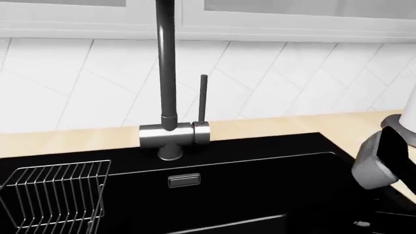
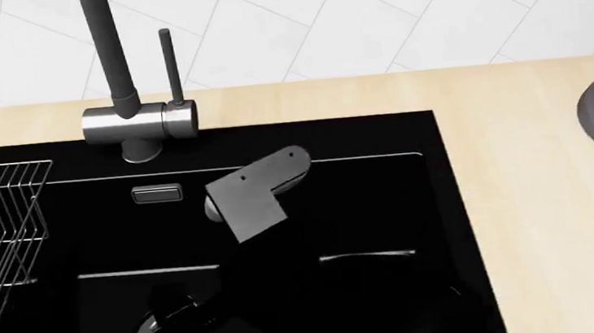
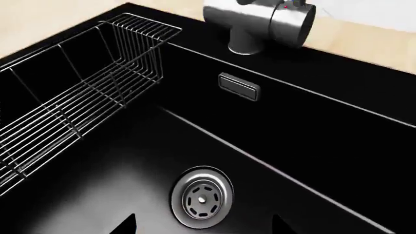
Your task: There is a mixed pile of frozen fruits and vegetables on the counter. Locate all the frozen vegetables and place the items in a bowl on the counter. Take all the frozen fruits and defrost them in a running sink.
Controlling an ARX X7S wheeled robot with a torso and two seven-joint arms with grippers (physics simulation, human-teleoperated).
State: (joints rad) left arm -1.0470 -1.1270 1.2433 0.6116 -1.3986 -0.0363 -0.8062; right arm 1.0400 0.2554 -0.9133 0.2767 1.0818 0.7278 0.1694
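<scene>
White herringbone tile backs a light beige counter (image 2: 540, 192) that frames the black sink (image 2: 388, 207). From the head view, the basin fills the picture from nine to five o'clock; no fruit shows inside it. Its silver drain (image 3: 202, 197) lies bare on the floor, and the wire rack (image 3: 78, 97) hangs along one wall, holding nothing visible. At eleven o'clock stands the dark faucet (image 2: 121, 93). The right gripper (image 2: 256, 191) reaches over the basin; I cannot tell how its jaws stand.
</scene>
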